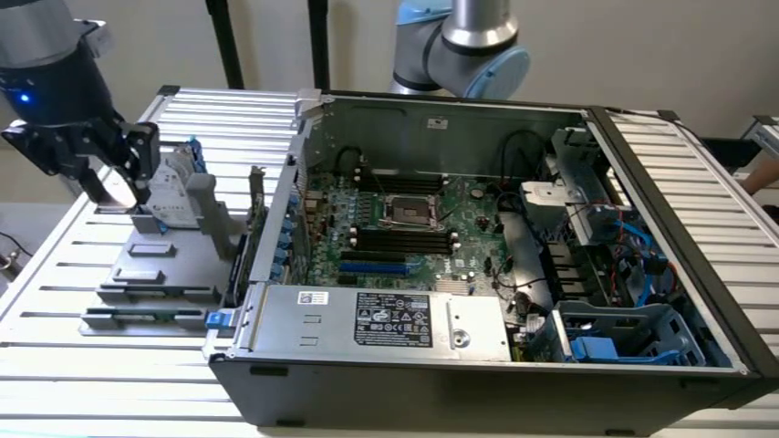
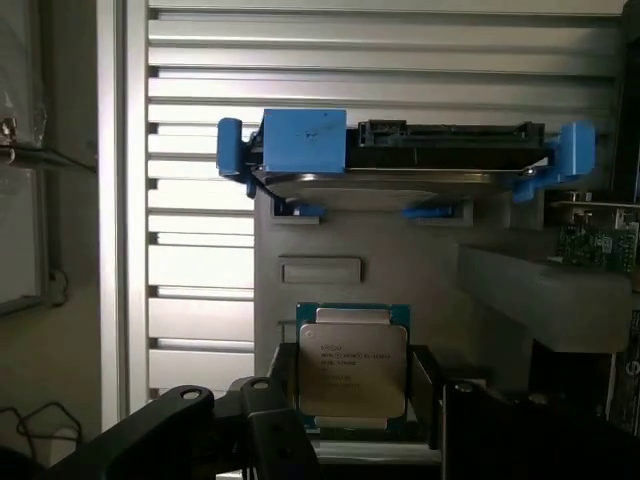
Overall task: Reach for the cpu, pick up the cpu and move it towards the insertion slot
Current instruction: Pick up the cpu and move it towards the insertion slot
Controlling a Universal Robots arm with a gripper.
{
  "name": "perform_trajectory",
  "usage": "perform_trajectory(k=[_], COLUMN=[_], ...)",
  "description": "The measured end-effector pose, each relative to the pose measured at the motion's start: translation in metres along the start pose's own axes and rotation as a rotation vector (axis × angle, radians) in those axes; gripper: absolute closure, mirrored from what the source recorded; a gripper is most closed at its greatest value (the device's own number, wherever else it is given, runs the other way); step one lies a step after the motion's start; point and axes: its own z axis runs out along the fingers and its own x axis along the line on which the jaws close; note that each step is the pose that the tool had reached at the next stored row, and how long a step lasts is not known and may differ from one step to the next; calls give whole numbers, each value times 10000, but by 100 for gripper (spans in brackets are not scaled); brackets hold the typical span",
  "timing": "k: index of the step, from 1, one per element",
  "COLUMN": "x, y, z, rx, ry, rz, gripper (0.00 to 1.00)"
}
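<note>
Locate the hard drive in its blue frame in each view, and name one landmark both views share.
Exterior view: the hard drive stands on edge at the exterior view's left, between the gripper and the computer case.
Wrist view: the hard drive sits beyond the cpu.
Shared landmark: the grey holder under it.

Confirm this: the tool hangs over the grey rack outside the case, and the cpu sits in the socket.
Not right: the wrist view shows the cpu on the grey rack by the tool, not in the socket. The tool does hang over the rack outside the case.
</note>
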Motion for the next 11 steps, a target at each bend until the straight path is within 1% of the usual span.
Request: perform_trajectory(k=[6,8,11], x=[-171,-227,-325], y=[42,54,64], z=[-265,-325,-374], rx=[1,0,-6], ry=[1,1,1], rz=[0,0,0], gripper=[46,46,46])
